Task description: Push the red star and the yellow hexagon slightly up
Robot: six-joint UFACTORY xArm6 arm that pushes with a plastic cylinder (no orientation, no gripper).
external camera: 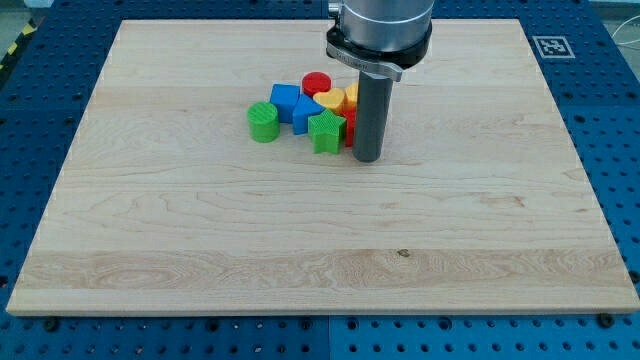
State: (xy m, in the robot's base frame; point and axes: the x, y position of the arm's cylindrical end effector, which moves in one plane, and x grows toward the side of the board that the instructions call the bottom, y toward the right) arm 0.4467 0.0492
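My tip point(367, 158) rests on the board just right of a tight cluster of blocks. The red star point(349, 126) is mostly hidden behind the rod; only a red sliver shows between the green star point(326, 131) and the rod. The yellow hexagon point(351, 95) peeks out at the rod's left edge, above the red star. A yellow heart-like block point(331, 100) sits left of it. A red cylinder point(317, 84) is at the cluster's top. Two blue blocks point(286, 102) point(306, 112) lie in the middle, and a green cylinder point(263, 122) is at the left end.
The wooden board point(320, 230) lies on a blue perforated table point(40, 80). A fiducial marker point(549, 46) sits at the board's top right corner. The arm's grey body point(380, 30) hangs over the top of the cluster.
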